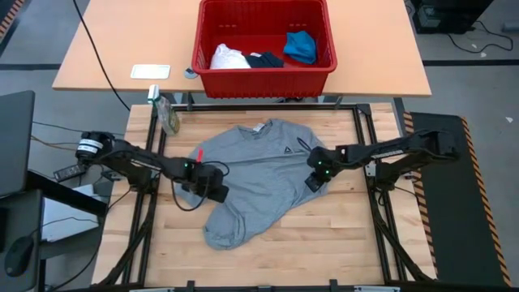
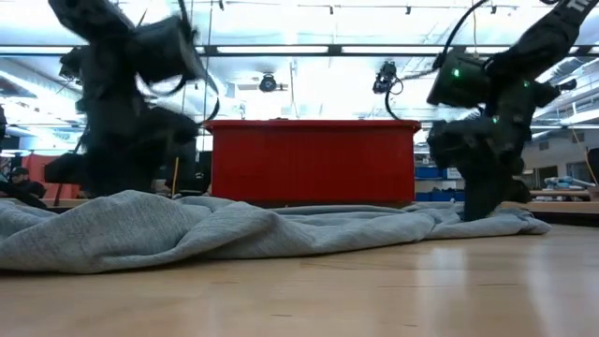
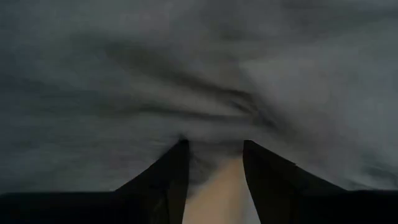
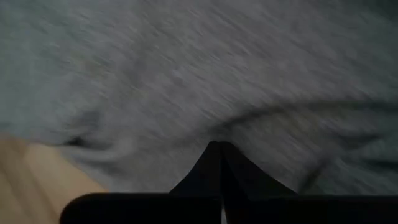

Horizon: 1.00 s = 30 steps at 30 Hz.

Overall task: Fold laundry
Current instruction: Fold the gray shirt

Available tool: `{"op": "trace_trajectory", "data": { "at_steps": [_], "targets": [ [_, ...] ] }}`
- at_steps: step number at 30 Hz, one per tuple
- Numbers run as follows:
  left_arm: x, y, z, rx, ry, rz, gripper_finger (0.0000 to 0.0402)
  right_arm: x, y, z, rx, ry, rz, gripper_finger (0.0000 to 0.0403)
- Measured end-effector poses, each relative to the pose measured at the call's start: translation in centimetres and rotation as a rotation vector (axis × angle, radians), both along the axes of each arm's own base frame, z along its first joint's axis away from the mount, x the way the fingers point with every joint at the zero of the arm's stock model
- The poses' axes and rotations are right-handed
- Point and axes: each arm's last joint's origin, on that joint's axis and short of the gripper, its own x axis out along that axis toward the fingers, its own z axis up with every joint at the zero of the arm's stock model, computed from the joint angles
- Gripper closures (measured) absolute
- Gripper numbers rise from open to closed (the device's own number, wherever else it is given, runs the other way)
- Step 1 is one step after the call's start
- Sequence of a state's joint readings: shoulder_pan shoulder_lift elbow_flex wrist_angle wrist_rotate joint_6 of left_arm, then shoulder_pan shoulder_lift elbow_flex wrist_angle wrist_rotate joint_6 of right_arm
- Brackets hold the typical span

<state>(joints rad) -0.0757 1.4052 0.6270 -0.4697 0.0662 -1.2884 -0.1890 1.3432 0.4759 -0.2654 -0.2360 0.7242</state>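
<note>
The left gripper [image 1: 212, 191] stands parted at the grey T-shirt [image 1: 259, 166] edge; the right gripper [image 1: 315, 180] pinches its opposite edge. Close the left fully on cloth, then lift both together.

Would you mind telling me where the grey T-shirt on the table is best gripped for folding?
Probably pinch the grey T-shirt at its bunched bottom hem nearest the front edge, coming from above. The cloth there is rumpled and raised, giving thin edges to catch. Both claws are already at its left and right sides.

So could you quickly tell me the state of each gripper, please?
Left gripper: open, jaws at the edge of the grey T-shirt.
Right gripper: shut, on the T-shirt.
</note>
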Motion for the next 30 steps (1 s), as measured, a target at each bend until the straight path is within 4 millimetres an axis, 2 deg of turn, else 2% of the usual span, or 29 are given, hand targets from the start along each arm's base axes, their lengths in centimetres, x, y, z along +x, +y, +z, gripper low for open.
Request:
{"op": "trace_trajectory", "data": {
  "at_steps": [3,8,15,18,22,30],
  "targets": [
    [-0.4,0.4,-0.2,0.011,0.031,-0.007,0.0247,0.1,0.2,-0.5,-0.002,0.015,0.041,0.0401],
    [-1.6,1.5,0.1,0.105,0.201,0.014,0.0247,-0.1,0.6,-0.4,0.014,0.024,0.074,0.0402],
    [-1.6,2.9,3.1,0.237,0.361,-0.032,0.0262,-0.2,0.4,-0.3,0.021,0.021,0.042,0.0402],
    [-0.7,3.5,4.2,0.245,0.315,-0.059,0.0274,-0.3,0.3,-0.3,0.028,0.03,-0.001,0.0402],
    [-0.2,3.7,4.6,0.18,0.27,-0.053,0.0288,-0.3,0.3,-0.3,0.032,0.039,-0.048,0.0396],
    [-0.2,1.8,4.4,0.12,0.266,0.025,0.0297,-0.5,0.2,0.2,0.004,0.028,-0.091,0.0373]
  ]
}}
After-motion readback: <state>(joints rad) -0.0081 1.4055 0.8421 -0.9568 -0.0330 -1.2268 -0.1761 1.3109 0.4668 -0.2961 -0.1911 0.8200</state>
